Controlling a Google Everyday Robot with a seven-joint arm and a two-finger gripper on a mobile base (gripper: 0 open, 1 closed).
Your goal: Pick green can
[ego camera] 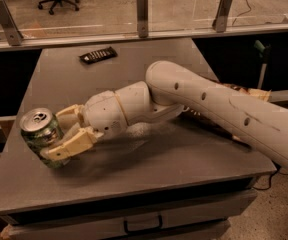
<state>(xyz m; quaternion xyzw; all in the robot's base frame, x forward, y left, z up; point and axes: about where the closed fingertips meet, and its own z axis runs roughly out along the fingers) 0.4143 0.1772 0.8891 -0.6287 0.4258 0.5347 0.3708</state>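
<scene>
The green can, with a silver top and pull tab, is at the front left of the grey table. It is tilted and looks raised slightly off the surface. My gripper reaches in from the right, its cream fingers closed around the can's right side, one above and one below. The white arm stretches across the table from the right.
A black snack bar lies at the table's back. A brown snack bag shows partly behind the arm at the right. A glass partition with metal posts runs behind the table. A drawer handle is below the front edge.
</scene>
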